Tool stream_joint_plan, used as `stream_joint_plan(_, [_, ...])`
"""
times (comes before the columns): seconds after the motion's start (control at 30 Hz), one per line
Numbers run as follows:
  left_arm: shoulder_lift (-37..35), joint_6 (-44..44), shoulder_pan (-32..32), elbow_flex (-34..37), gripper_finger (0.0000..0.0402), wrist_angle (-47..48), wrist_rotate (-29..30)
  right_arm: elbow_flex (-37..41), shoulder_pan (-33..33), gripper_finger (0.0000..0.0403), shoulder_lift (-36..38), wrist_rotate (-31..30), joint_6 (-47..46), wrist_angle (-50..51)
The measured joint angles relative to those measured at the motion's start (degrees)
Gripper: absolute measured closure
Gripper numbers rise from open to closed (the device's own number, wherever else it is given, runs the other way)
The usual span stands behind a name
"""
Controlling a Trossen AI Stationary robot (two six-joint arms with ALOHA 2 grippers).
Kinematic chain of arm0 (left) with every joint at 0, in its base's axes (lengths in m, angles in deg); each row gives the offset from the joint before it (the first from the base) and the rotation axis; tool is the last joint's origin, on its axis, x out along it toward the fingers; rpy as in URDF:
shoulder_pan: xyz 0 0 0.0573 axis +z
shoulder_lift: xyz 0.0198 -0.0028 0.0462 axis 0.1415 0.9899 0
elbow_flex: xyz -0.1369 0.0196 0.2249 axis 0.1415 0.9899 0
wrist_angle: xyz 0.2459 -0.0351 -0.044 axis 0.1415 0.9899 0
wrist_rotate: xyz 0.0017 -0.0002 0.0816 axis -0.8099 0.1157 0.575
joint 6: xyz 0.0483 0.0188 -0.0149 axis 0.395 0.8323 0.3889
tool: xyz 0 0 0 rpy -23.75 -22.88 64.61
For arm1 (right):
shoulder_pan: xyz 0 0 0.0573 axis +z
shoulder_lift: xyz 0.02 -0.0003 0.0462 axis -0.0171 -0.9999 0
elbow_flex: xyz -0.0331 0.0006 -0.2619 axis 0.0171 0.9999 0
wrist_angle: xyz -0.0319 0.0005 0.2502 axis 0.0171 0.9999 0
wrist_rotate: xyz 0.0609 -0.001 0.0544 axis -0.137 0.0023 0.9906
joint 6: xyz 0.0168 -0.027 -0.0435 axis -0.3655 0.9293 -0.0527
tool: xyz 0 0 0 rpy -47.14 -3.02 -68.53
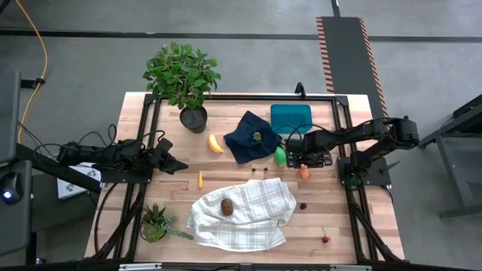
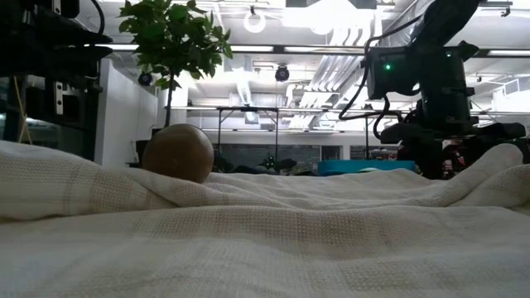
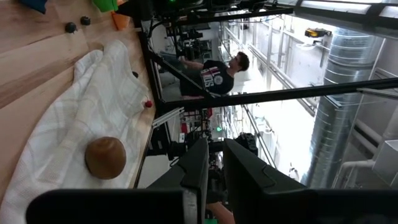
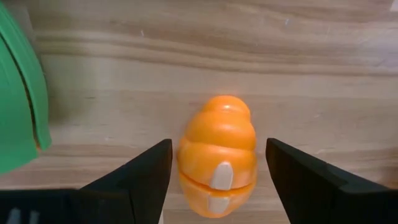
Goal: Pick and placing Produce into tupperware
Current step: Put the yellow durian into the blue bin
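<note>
My right gripper (image 4: pixel 217 152) is open and points down over the orange piece (image 4: pixel 217 155), which lies on the wooden table with one finger on each side and a gap to both. In the high view this orange piece (image 1: pixel 304 172) lies near the green piece (image 1: pixel 280 156), in front of the teal tupperware (image 1: pixel 291 118). The banana (image 1: pixel 215 144) lies left of the navy cloth. The brown kiwi (image 1: pixel 226 206) rests on the plaid cloth. Dark cherries (image 1: pixel 303 205) lie scattered on the wood. My left gripper (image 1: pixel 179 164) waits, shut, at the table's left side.
A navy cloth (image 1: pixel 251 137) lies beside the tupperware. The white plaid cloth (image 1: pixel 245 214) covers the near middle. A potted plant (image 1: pixel 184 75) stands at the far left, a smaller one (image 1: pixel 156 223) at the near left corner. A person (image 3: pixel 214 73) shows beyond the table.
</note>
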State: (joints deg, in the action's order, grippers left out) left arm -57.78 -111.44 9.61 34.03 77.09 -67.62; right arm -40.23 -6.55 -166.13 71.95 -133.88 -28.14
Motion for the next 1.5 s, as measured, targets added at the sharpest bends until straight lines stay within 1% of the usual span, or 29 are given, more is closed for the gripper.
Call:
stream_joint_plan(0.17, [0.0,0.0,0.0,0.0,0.0362,0.0,0.0,0.0,0.0,0.0157,0.0,0.1,0.0,0.0])
stream_joint_plan(0.53, [0.0,0.0,0.0,0.0,0.0362,0.0,0.0,0.0,0.0,0.0202,0.1,0.2,0.0,0.0])
stream_joint_plan(0.93, [0.0,0.0,0.0,0.0,0.0362,0.0,0.0,0.0,0.0,0.0206,0.1,0.2,0.1,0.0])
stream_joint_plan(1.03, [0.0,0.0,0.0,0.0,0.0362,0.0,0.0,-0.2,0.0,0.0206,0.1,0.2,1.9,0.1])
stream_joint_plan(1.27, [0.0,0.0,0.0,0.0,0.0362,0.0,0.0,-3.7,0.0,0.0206,0.2,0.0,4.8,2.9])
stream_joint_plan(1.5, [0.0,0.0,0.0,0.0,0.0362,0.0,0.0,-9.0,0.0,0.0206,0.2,-2.7,6.4,6.4])
